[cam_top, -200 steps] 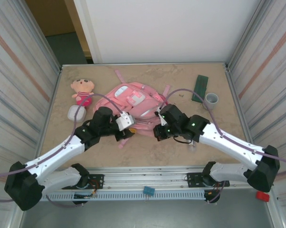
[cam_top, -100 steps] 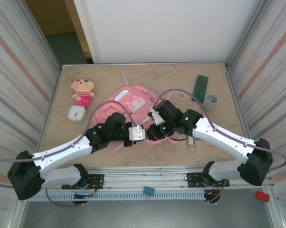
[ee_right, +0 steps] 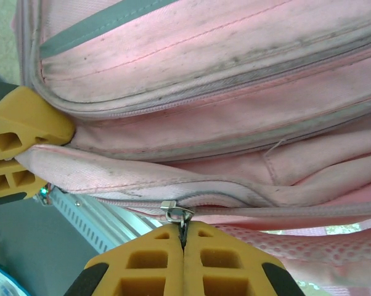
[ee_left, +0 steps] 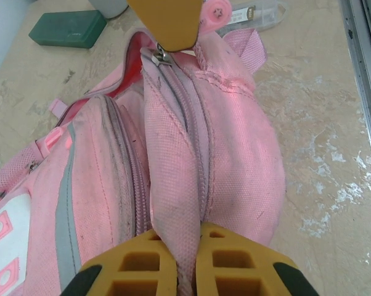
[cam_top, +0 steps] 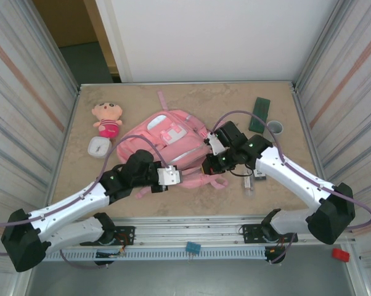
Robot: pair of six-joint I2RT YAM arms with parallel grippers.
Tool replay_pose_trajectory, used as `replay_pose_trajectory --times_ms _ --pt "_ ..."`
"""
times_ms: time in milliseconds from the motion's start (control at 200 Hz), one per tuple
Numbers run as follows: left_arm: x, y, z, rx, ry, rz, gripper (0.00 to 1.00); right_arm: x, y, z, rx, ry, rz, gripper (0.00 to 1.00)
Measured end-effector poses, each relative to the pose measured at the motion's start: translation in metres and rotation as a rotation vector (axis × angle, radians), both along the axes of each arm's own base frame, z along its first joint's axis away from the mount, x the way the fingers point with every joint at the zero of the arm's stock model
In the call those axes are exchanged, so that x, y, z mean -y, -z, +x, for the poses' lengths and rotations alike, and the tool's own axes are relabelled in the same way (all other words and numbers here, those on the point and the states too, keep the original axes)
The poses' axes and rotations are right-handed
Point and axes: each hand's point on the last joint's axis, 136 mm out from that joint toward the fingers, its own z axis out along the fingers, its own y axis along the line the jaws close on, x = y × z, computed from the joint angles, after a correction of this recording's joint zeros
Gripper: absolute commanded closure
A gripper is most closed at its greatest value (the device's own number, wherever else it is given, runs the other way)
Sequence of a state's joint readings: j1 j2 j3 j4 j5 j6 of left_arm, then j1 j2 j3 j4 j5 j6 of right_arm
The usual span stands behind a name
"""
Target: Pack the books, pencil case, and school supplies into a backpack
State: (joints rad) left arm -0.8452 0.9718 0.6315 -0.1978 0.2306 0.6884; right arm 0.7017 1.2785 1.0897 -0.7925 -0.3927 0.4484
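The pink backpack (cam_top: pixel 167 132) lies flat in the middle of the table. My left gripper (cam_top: pixel 183 177) is at its near edge, shut on a fold of pink fabric (ee_left: pixel 173 203) beside the main zipper. My right gripper (cam_top: pixel 206 168) is close to it on the right, shut on the metal zipper pull (ee_right: pixel 180 213) of the backpack (ee_right: pixel 222 92). The dark green pencil case (cam_top: pixel 259 114) lies at the back right, apart from the bag (ee_left: pixel 235 135). A small white stick (cam_top: pixel 249 184) and a small dark flat piece (cam_top: pixel 259 177) lie under the right arm. The books are out of view.
A pink-and-tan plush doll (cam_top: pixel 107 119) and a small white case (cam_top: pixel 99 147) sit at the left. A grey ring-shaped cylinder (cam_top: pixel 273 128) stands next to the pencil case (ee_left: pixel 68 29). Metal walls close in both sides of the table (cam_top: pixel 191 200).
My left gripper has shifted slightly at the bag's near edge and closed on the fabric fold. The right gripper still holds the zipper pull, and the backpack now lies flatter.
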Motion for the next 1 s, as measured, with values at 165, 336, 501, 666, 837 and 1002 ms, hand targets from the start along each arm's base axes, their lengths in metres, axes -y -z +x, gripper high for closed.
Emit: replay_pose_trajectory --times_ms 165,336,501,666,837,1002 --pt "0.000 -0.002 -0.002 -0.038 -0.020 -0.025 0.39 -0.008 0.003 -0.012 -0.024 -0.052 0.027 1.00" --pt "0.016 -0.019 0.003 -0.086 -0.073 -0.153 0.35 -0.028 -0.002 -0.030 -0.034 -0.132 0.073 1.00" --pt "0.024 0.001 0.002 -0.149 -0.100 -0.111 0.50 -0.039 -0.003 -0.039 -0.061 -0.157 0.098 1.00" --pt "0.022 0.005 -0.005 -0.194 -0.104 -0.087 0.89 -0.038 -0.003 -0.033 -0.062 -0.131 0.102 1.00" --pt "0.007 -0.001 -0.021 -0.169 -0.070 -0.113 0.98 -0.020 0.010 -0.014 -0.028 -0.049 0.010 1.00" --pt "-0.007 0.001 -0.036 -0.145 -0.043 -0.130 1.00 0.001 0.028 0.008 0.014 0.031 -0.109 1.00"
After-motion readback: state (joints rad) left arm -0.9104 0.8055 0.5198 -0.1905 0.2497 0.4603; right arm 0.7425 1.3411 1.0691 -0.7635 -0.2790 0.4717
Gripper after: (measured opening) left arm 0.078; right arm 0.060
